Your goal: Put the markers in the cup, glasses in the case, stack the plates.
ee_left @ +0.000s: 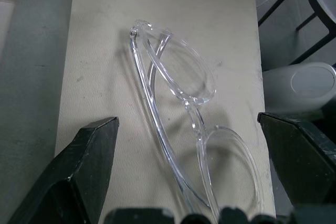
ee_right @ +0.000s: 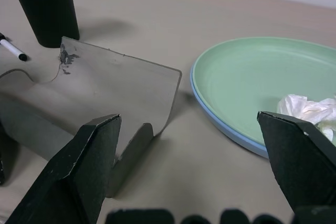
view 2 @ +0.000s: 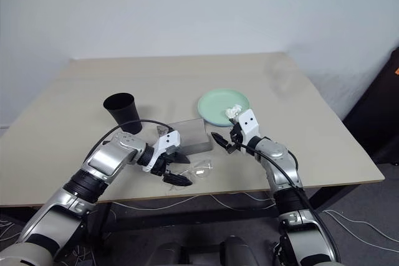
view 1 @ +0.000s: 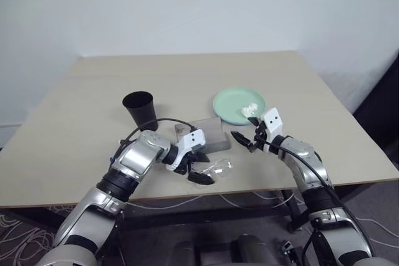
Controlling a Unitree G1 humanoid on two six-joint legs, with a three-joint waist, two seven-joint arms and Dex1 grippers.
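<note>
Taking the grey case (view 1: 209, 134) as the landmark, the black cup (view 1: 139, 109) is seen standing upright beyond its left end, and a black-capped marker (ee_right: 12, 50) is caught lying on the surface (view 1: 87, 135) between the two. Just in front of the case, toward the near edge of the surface, the left claw (view 1: 196, 169) is poised over the glasses (view 1: 219, 167), its jaws spread wide and nothing gripped. The glasses are laid flat beside the case, their long axis running roughly along it, and they lie straight ahead of that claw between its fingers (ee_left: 84, 166); the left arm is judged plainly the nearer one for the pickup. At the right end of the case, the right claw (view 1: 244, 138) is held equally wide and empty, aimed at the case's raised lid. Further right, the mint green plate (view 1: 239, 103) is seen with a lump of tissue (view 1: 250, 110) on it. The right wrist view alone reveals the light blue plate (ee_right: 231, 135) already lying under the green one, and the left wrist view alone makes clear that the temples are folded across the lenses.
</note>
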